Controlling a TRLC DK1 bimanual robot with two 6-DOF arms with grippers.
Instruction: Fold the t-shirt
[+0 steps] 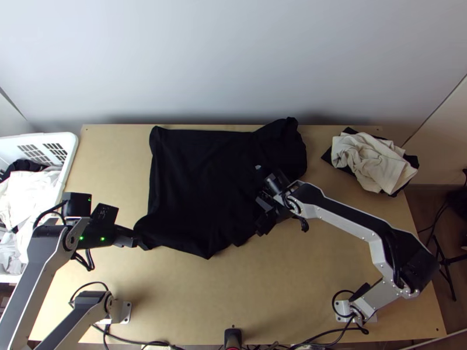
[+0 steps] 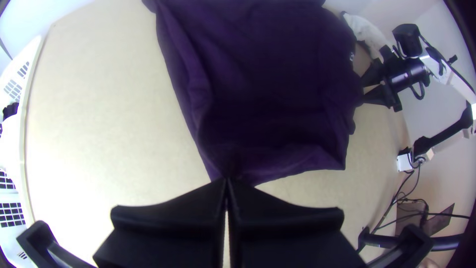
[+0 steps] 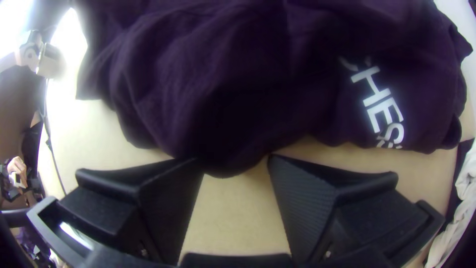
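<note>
Softly, the black t-shirt [image 1: 192,181] lies in uneven creases.

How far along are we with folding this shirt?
Early, it seems. The black t-shirt is laid out broadly, though rumpled, with no clearly finished fold. The left gripper is shut on its near left corner; the right gripper is open at its right edge. Straightening and folding appear left.

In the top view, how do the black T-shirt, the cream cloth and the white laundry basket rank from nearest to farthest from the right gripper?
1. Black T-shirt: right at the right gripper's fingertips.
2. Cream cloth: on the table's far right.
3. White laundry basket: at the left edge.
</note>
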